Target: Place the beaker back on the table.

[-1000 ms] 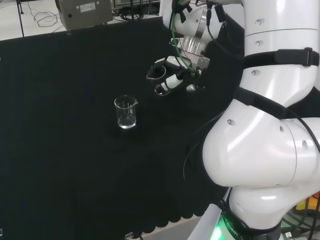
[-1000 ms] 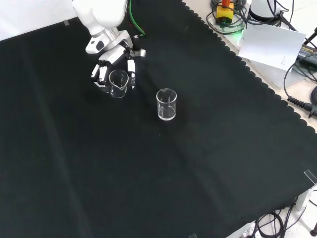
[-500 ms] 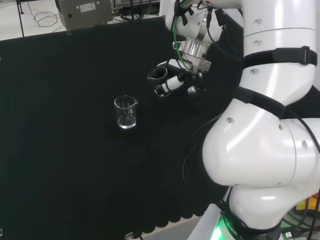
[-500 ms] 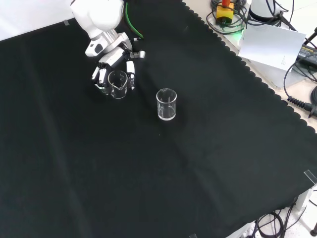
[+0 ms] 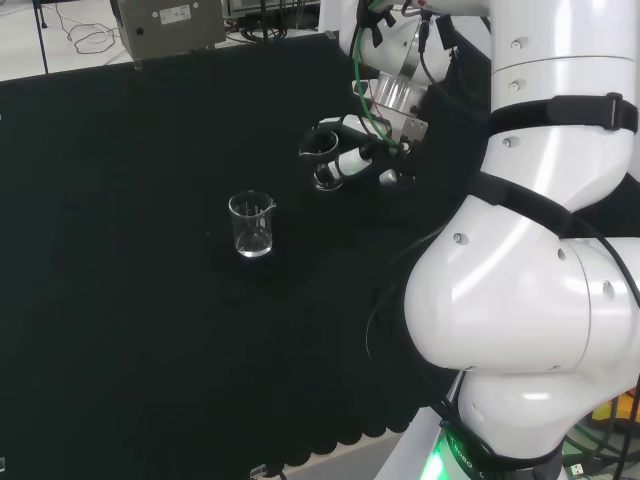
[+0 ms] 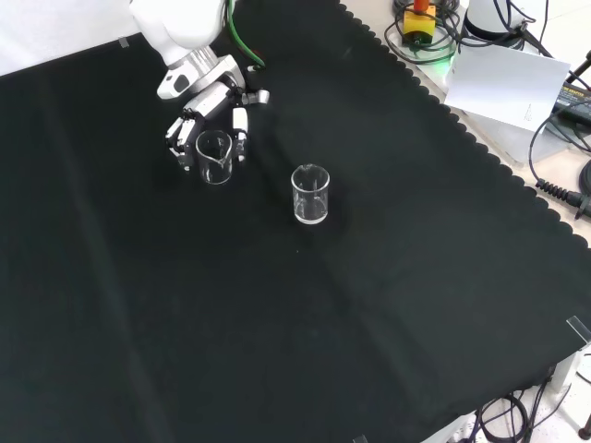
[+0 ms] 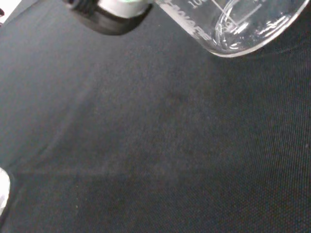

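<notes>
A small clear glass beaker (image 6: pixel 213 157) is held upright in the hand (image 6: pixel 199 120), whose fingers curl round its sides. In the head view the same beaker (image 5: pixel 322 160) rests on the black cloth, with the hand (image 5: pixel 362 155) to its right. The wrist view has the beaker's base (image 7: pixel 243 29) close up on bare cloth, with a fingertip (image 7: pixel 114 12) beside it. A second clear beaker (image 6: pixel 310 194) stands upright on the cloth, apart from the hand; in the head view this beaker (image 5: pixel 251 225) is to the left of and nearer than the held one.
The black cloth (image 6: pixel 277 323) covers the bench, with a scalloped edge at the front view's right. A grey metal box (image 5: pixel 168 25) sits beyond the cloth's far edge in the head view. Cables and a white sheet (image 6: pixel 512 83) lie off the cloth.
The hand with the held beaker has shifted slightly: left in the front view, a little right in the head view. The standing beaker has not moved.
</notes>
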You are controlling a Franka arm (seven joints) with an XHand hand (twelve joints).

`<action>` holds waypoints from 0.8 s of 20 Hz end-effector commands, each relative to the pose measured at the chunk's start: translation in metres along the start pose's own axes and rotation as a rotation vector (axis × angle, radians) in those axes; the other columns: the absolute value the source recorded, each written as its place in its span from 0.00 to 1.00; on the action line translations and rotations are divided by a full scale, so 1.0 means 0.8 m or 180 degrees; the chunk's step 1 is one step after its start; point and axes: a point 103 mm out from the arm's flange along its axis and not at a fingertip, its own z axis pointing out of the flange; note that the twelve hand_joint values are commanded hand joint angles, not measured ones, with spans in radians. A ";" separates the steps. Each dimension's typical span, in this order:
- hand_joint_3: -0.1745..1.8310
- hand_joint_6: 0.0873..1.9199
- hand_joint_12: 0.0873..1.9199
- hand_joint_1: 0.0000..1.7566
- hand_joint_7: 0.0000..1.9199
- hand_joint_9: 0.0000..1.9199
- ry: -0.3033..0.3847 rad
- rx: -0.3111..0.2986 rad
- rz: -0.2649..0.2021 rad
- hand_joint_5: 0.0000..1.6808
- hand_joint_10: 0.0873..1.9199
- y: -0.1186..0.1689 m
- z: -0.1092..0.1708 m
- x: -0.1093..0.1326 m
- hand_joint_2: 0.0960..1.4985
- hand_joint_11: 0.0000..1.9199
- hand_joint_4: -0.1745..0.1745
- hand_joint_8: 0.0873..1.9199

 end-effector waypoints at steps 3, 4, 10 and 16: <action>0.00 0.20 0.73 0.44 0.12 0.35 0.0045 0.0071 0.0137 0.20 0.00 0.001 -0.001 -0.007 0.52 0.02 0.30 0.36; 0.00 0.19 0.73 0.44 0.12 0.34 0.0048 0.0043 0.0140 0.20 0.00 0.000 -0.003 -0.007 0.52 0.02 0.30 0.36; 0.00 0.09 0.72 0.43 0.05 0.29 0.0065 -0.0180 0.0168 0.18 0.00 0.001 -0.025 -0.006 0.52 0.00 0.27 0.35; 0.00 0.04 0.71 0.43 0.04 0.28 0.0035 -0.0307 0.0063 0.18 0.00 -0.009 -0.054 0.010 0.52 0.00 0.27 0.35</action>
